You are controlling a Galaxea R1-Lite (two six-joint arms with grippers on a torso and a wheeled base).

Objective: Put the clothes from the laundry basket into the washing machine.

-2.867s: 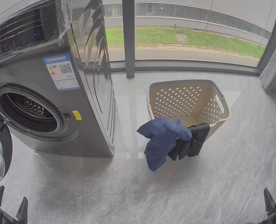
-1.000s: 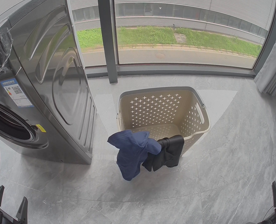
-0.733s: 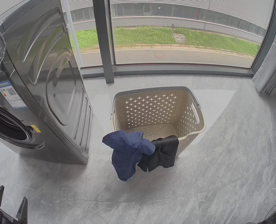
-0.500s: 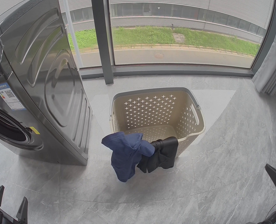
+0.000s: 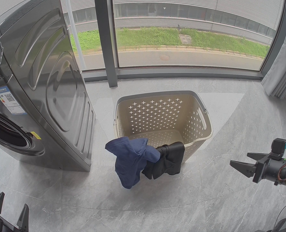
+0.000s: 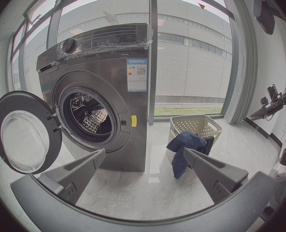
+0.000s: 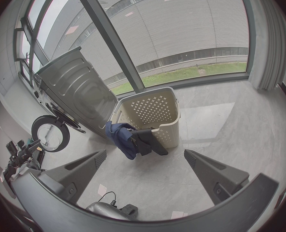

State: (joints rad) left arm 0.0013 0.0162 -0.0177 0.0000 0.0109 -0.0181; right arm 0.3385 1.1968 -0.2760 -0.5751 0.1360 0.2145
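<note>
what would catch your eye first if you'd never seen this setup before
A blue garment and a black garment hang over the near rim of the beige laundry basket, trailing outside toward the floor. To the left stands the washing machine, its round door swung open. The right gripper hovers open at the right, apart from the basket.

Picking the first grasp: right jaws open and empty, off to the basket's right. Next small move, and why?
Probably ease the right gripper toward the black garment, which drapes over the near rim of the laundry basket on the side closest to that arm. Its jaws stand open and hold nothing. The blue garment hangs beside it, nearer the washing machine.
</note>
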